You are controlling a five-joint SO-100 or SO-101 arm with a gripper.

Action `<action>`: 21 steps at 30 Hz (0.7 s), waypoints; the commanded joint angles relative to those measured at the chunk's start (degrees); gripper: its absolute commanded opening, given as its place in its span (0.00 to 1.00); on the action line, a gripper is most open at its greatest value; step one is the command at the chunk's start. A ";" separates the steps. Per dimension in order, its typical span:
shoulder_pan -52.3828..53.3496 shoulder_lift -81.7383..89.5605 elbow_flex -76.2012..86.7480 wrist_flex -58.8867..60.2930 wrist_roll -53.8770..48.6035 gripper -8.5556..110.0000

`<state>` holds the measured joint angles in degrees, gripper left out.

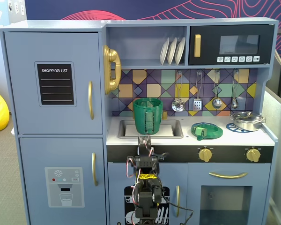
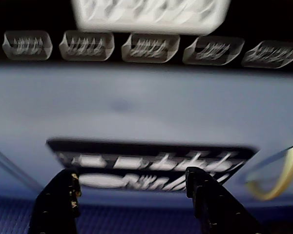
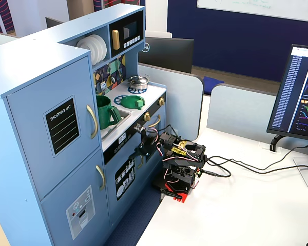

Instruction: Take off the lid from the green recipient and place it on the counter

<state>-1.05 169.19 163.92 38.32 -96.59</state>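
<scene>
The green recipient (image 1: pixel 148 116) stands open in the sink recess; it also shows in another fixed view (image 3: pixel 105 113). The lid (image 1: pixel 207 130) lies flat on the white counter (image 1: pixel 253 139) on a burner ring, right of the sink, and shows again from the side (image 3: pixel 135 101). My gripper (image 1: pixel 145 139) is low in front of the kitchen, below the counter edge, apart from both. In the wrist view my gripper (image 2: pixel 132 187) is open and empty, with its two black fingers wide apart, facing the blue cabinet door with a black panel.
A silver pot (image 1: pixel 247 120) sits on the far right burner. Gold knobs (image 1: pixel 205 154) line the black front strip. The arm's base (image 3: pixel 177 177) stands on a white desk with cables; a monitor (image 3: pixel 303 92) is at the right.
</scene>
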 commanded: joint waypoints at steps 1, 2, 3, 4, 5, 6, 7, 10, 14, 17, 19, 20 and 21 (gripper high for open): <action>-0.79 2.02 3.87 -3.25 1.58 0.22; -0.53 2.64 5.10 -3.34 1.85 0.22; -0.26 3.52 6.42 -3.34 2.11 0.22; 0.09 4.31 7.65 -3.25 2.29 0.22; 0.26 5.10 7.65 -1.14 3.08 0.22; 0.18 5.19 7.65 0.00 4.66 0.21; 0.18 5.19 7.65 0.97 5.62 0.21; 0.09 8.44 7.73 6.15 7.38 0.20; 0.26 12.83 7.82 17.40 8.70 0.16; 0.88 12.92 7.82 25.31 8.35 0.12; 0.44 12.92 7.82 31.20 6.42 0.09; 0.18 12.92 7.82 34.28 5.27 0.08; 0.09 12.92 7.82 37.18 4.75 0.07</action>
<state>-1.41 181.85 172.09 66.80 -89.65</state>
